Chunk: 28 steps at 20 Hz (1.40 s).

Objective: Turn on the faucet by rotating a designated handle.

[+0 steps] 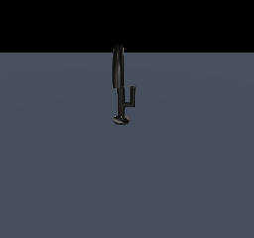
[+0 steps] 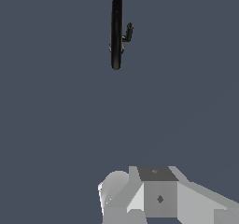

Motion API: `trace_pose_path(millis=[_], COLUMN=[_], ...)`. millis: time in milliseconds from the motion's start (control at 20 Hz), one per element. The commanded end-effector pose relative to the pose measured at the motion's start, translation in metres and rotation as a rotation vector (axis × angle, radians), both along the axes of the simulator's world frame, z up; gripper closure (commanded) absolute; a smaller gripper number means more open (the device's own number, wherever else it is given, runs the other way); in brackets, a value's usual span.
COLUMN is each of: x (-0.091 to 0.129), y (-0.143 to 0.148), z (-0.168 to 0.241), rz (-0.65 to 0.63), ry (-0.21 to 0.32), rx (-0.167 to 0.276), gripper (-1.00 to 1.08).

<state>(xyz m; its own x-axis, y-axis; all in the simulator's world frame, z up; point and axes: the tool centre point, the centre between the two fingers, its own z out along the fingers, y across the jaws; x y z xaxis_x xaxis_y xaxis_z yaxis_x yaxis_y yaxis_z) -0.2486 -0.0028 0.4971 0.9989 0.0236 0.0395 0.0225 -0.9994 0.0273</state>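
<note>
The faucet [image 1: 119,100] is a small glossy black tap standing upright on a grey floor near the middle of the exterior view. It has a round base [image 1: 121,120] and a tall narrow arched spout [image 1: 118,66]. The handle [image 1: 131,97] is a short L-shaped arm branching from the stem towards the exterior view's right, tip turned up. From the wrist view I look down on the spout [image 2: 116,31], with the handle [image 2: 128,33] jutting out beside it. No gripper fingers show in the exterior view, and nothing touches the faucet.
Flat grey floor [image 1: 59,172] surrounds the faucet on all sides. Blocky grey and white parts of the arm [image 2: 158,195] fill one edge of the wrist view, well away from the faucet. Beyond the floor's far edge is black.
</note>
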Motion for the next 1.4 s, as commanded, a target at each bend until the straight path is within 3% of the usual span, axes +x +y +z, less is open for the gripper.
trace_pose_path(millis=[0, 650, 1350], x=[0.000, 0.023, 0.097], y=[0.000, 0.004, 0.011], z=[0.000, -0.003, -0.020], rz=[0.000, -0.053, -0.220], ry=[0.000, 0.053, 0.222], rx=[0.000, 0.050, 0.209], gripper=[1.08, 1.08, 1.08])
